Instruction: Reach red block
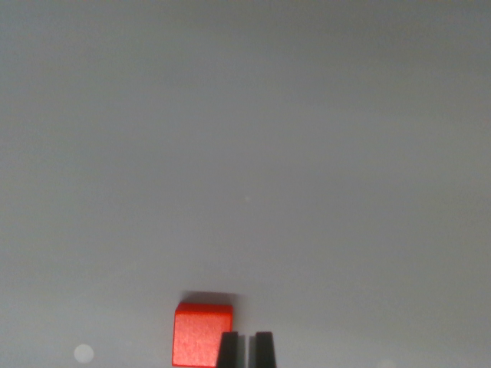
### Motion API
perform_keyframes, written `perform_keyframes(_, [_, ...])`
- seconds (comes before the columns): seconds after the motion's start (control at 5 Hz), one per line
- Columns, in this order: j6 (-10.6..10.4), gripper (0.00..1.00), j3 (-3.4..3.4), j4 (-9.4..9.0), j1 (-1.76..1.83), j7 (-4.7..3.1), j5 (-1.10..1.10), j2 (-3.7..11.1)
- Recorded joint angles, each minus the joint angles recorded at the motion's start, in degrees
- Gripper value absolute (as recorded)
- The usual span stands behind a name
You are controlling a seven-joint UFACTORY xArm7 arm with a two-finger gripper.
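black fingertips of the gripper (245,349) poke up at the near edge, nearly together, only a thin slit between them, nothing held. just left of them, touching the left tip in the wrist view, sits the red block (201,333). all around, plain grey table (253,153), a pale spot (84,353) further left.

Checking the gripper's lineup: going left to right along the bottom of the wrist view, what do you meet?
Pale round spot → red block → gripper, its two dark fingertips close together, the left one overlapping the block's right edge.
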Motion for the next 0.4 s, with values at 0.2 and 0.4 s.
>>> perform_keyframes(0.2, [-2.56, 0.0, 0.15, -2.32, 0.12, 0.01, 0.19, 0.3])
perform_keyframes(0.4, [-2.56, 0.0, 0.15, -2.32, 0.12, 0.01, 0.19, 0.3])
